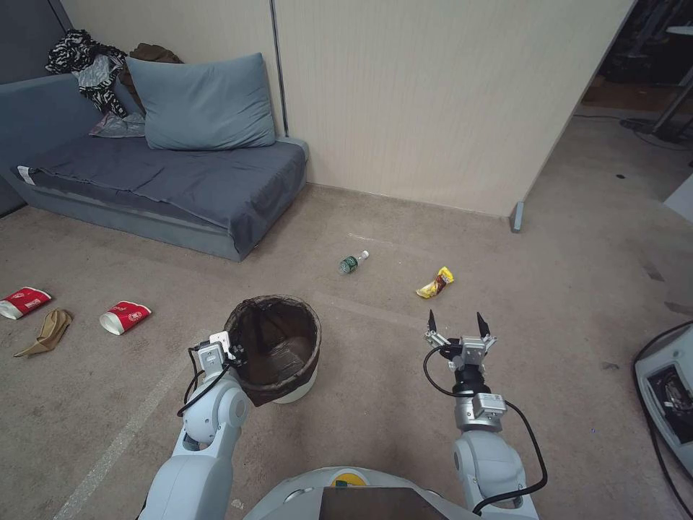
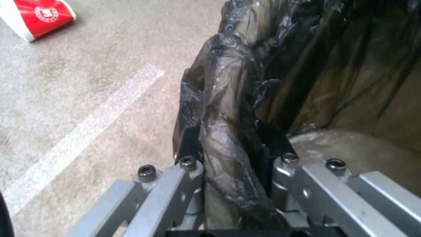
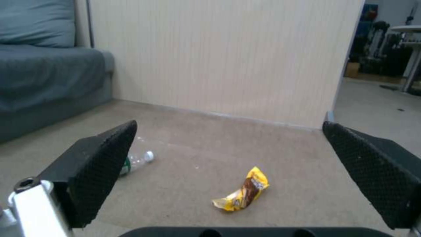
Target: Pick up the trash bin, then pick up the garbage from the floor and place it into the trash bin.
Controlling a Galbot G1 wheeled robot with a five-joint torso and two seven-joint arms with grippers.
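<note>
My left gripper (image 2: 232,158) pinches the trash bin (image 1: 278,350) by its left rim. My right gripper (image 1: 457,323) hangs spread wide and empty, the yellow wrapper (image 3: 243,194) on the floor just beyond its tips.

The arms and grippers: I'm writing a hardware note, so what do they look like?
Both arms are smooth pale grey-white shells with rounded joints and looping black cables. The left gripper has a silver metal linkage with dark bolts. The right gripper has a silver metal body and two black pointed fingers with cross-hatched textured pads. No markings are legible.
</note>
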